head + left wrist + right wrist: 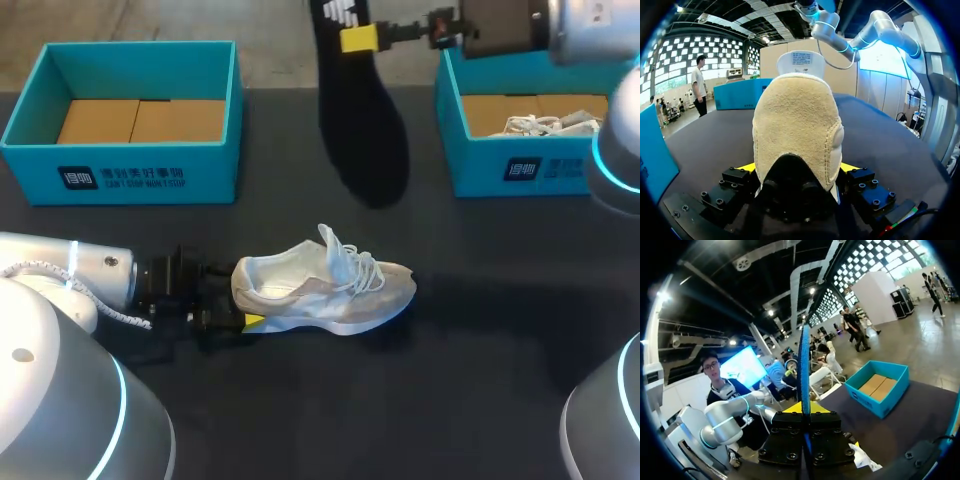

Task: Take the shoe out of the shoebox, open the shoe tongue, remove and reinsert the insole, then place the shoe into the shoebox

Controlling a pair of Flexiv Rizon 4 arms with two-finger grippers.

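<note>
A white and beige shoe [325,285] lies on its sole in the middle of the dark table, toe to the right, tongue and laces pulled up. My left gripper [240,300] is at its heel; in the left wrist view the heel [797,125] fills the gap between the yellow-tipped fingers [747,167], which press on both sides of it. My right gripper [358,38] is raised at the far side, shut on the black insole [365,130], which hangs down over the table. From the right wrist the insole [804,365] shows edge-on, standing straight out of that gripper [804,407].
A teal shoebox [130,175] with a cardboard floor stands at the back left. A second teal shoebox [520,170] at the back right holds another white shoe [550,124]. My right arm reaches over that box.
</note>
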